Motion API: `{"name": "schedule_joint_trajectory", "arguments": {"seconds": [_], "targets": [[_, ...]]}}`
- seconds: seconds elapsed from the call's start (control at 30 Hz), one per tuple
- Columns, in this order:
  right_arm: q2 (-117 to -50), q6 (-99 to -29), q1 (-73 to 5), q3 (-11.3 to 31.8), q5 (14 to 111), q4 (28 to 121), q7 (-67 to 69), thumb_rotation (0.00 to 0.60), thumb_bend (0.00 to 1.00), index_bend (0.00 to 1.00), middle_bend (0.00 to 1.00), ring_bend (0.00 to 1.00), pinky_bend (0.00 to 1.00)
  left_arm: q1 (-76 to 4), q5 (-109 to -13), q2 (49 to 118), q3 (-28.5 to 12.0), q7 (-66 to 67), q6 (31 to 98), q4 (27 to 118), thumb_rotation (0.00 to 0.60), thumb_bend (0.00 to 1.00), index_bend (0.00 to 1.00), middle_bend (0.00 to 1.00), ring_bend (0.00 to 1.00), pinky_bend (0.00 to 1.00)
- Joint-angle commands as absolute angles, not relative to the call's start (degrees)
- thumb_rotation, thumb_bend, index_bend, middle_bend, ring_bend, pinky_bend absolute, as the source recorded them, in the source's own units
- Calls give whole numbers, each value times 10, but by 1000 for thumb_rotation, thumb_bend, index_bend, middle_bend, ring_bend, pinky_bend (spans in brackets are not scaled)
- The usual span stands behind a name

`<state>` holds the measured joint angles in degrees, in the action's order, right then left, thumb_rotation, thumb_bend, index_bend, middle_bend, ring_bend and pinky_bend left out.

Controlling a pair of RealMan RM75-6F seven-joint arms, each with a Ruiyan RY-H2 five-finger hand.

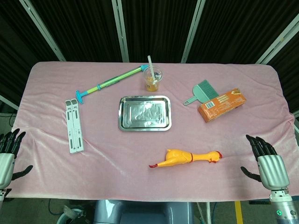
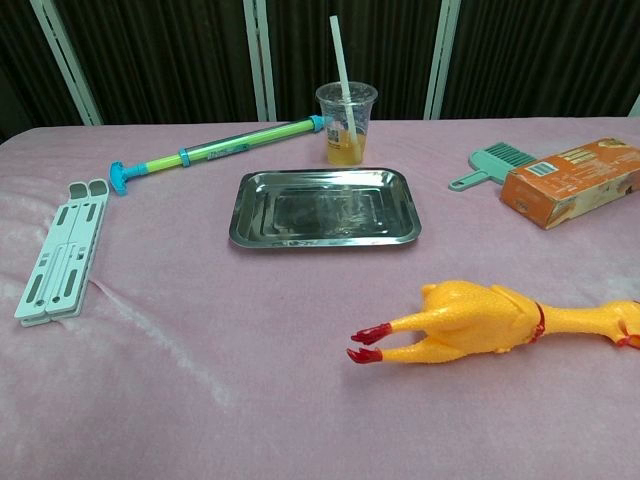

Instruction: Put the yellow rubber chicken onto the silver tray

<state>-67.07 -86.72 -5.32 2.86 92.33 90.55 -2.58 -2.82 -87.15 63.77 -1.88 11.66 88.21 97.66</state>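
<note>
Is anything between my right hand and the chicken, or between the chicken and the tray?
Nothing visible. Only bare pink cloth lies between the right hand and the yellow rubber chicken, and between it and the silver tray.

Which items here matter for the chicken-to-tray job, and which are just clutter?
Job: chicken, lying on the cloth; tray, empty; right hand, open, nearest the chicken.
Clutter: cup with straw, water squirter, white stand, green brush, orange box.

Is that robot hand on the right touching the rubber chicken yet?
Apart. The head view shows bare pink cloth between the right hand and the chicken.
</note>
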Motion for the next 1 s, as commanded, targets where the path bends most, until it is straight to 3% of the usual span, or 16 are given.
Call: {"name": "schedule_joint_trajectory", "arguments": {"seconds": [0.03,0.57,1.0], "targets": [[-673,-841,-74,27,936,915,-20,600,183,8,160,132,213,-30,-870,638,-21,117,880,978,600,0,0,11,0,0],[-739,-649,-187,0,951,896,-14,600,182,121,169,144,213,-47,-853,631,-26,123,849,980,600,0,0,11,0,0],[-801,-599,-225,2,923,831,8,600,185,198,203,185,212,-51,-846,631,-26,116,842,972,600,0,0,11,0,0]]}}
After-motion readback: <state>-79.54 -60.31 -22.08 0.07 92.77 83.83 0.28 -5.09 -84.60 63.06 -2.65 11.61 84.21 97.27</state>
